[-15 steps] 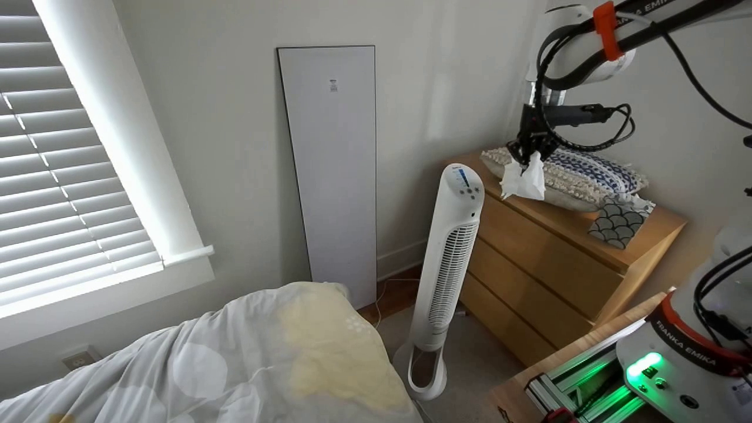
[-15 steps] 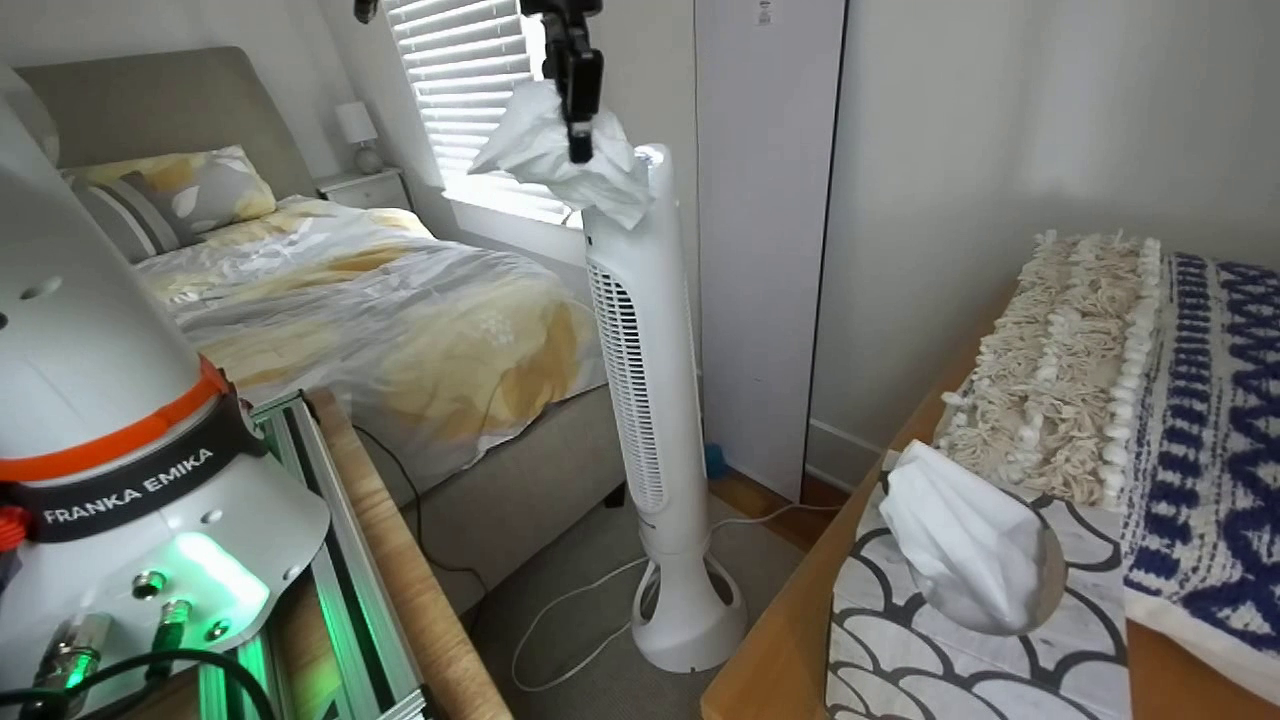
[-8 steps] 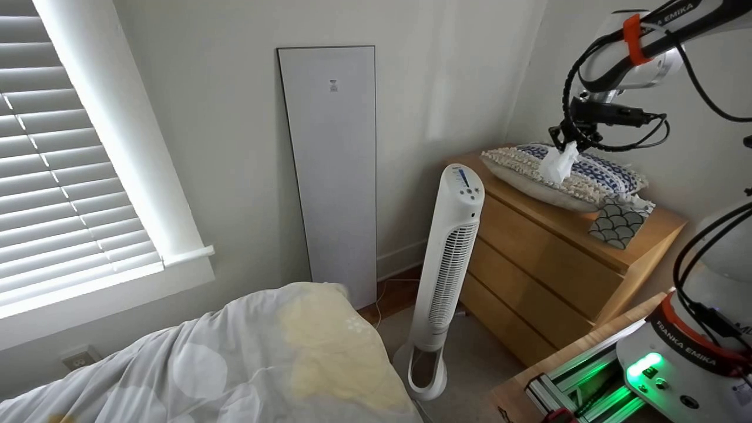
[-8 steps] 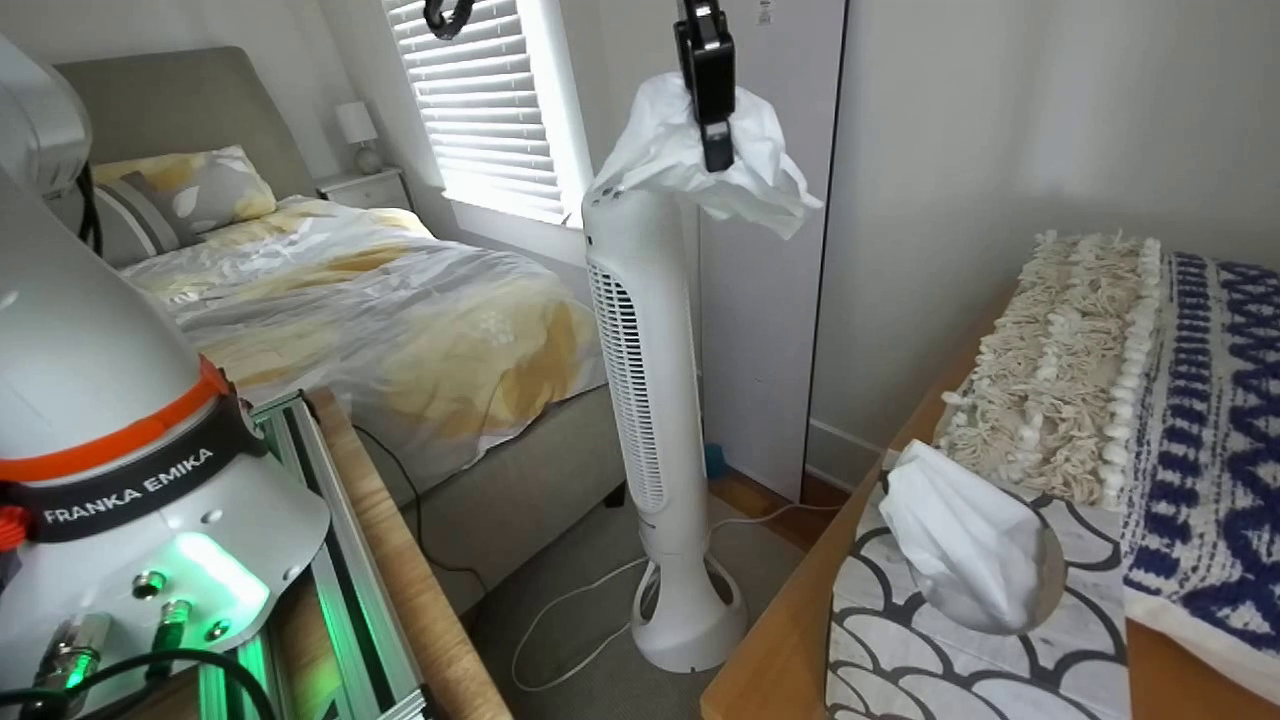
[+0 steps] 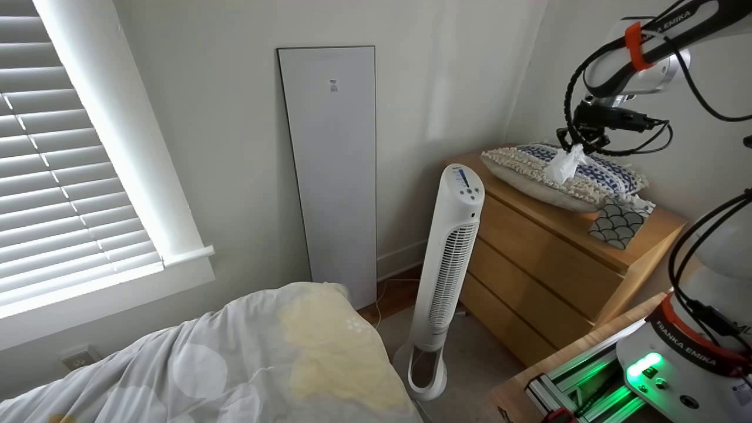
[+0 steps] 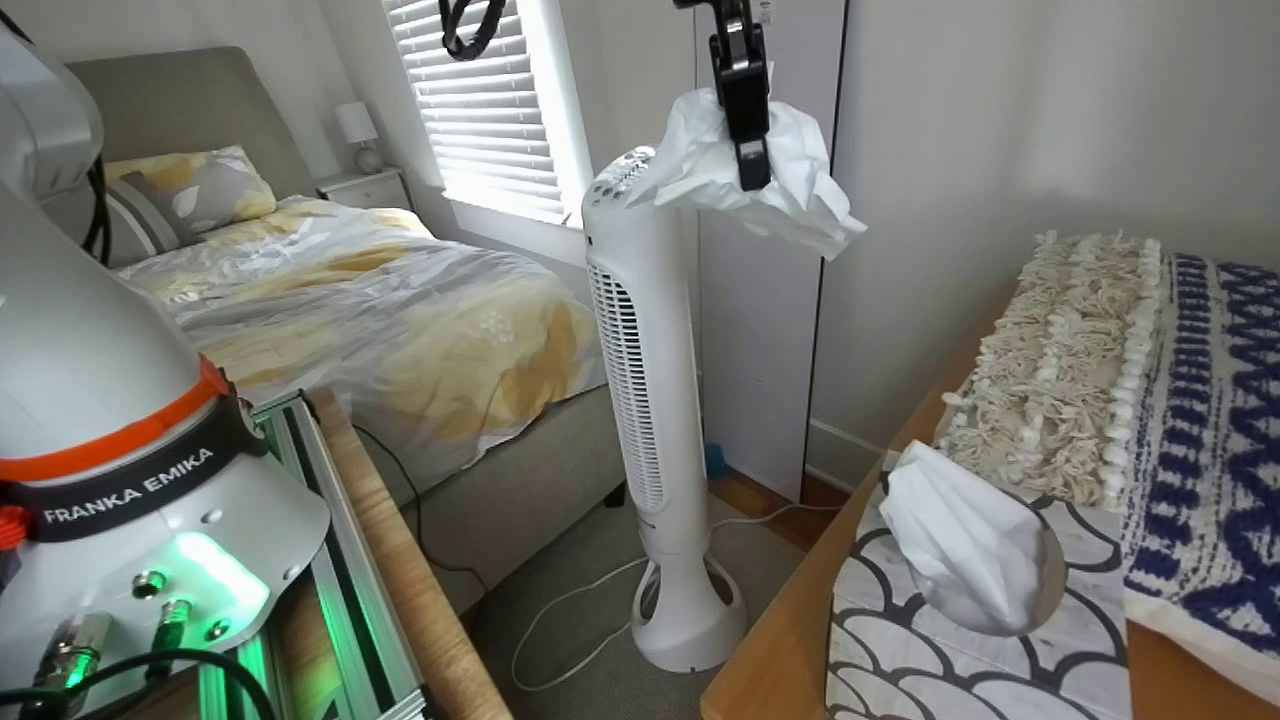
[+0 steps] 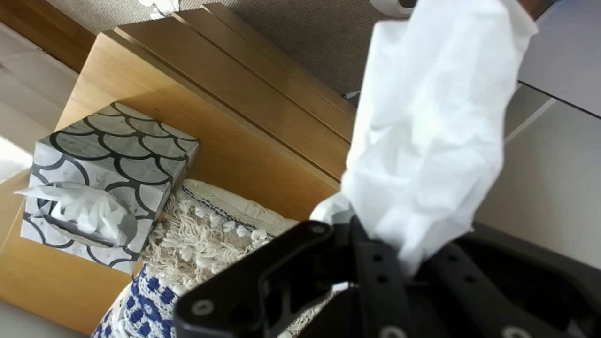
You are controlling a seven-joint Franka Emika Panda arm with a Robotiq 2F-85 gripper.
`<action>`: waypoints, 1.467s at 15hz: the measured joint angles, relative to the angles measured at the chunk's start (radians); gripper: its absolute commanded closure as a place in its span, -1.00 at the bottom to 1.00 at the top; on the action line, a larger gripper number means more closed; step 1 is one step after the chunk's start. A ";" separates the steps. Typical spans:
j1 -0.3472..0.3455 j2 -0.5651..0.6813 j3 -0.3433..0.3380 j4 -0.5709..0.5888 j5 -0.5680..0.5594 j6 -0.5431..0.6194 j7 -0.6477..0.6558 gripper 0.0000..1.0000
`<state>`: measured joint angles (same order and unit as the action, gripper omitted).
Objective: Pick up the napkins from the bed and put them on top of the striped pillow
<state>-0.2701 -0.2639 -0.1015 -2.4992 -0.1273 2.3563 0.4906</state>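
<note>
The napkins, a limp white bunch, hang from my gripper in both exterior views (image 5: 566, 167) (image 6: 808, 205) and fill the upper right of the wrist view (image 7: 432, 126). My gripper (image 5: 573, 147) is shut on their top; its fingers also show in the wrist view (image 7: 380, 272). The striped pillow (image 5: 608, 176), cream with shaggy bands and blue patterned stripes, lies on the dresser; it also shows at the right (image 6: 1210, 430) and in the wrist view (image 7: 202, 234). The napkins overlap the pillow in an exterior view; their height above it cannot be told. The bed (image 6: 400, 340) is at the left.
A scale-patterned tissue box (image 7: 112, 136) with a white tissue sticking up stands beside the pillow on the wooden dresser (image 5: 529, 258). A tall white tower fan (image 5: 449, 270) stands between bed and dresser. A white panel (image 5: 335, 176) leans on the wall.
My gripper has carried the napkins rightward in both exterior views, so that they now overlap the pillow in one of them. In the last half second they moved slightly right and down.
</note>
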 measured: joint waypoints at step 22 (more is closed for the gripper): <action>0.046 0.681 -0.342 0.465 -0.229 0.328 0.748 0.43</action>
<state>-0.2244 0.4166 -0.4431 -2.0343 -0.3563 2.6843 1.2388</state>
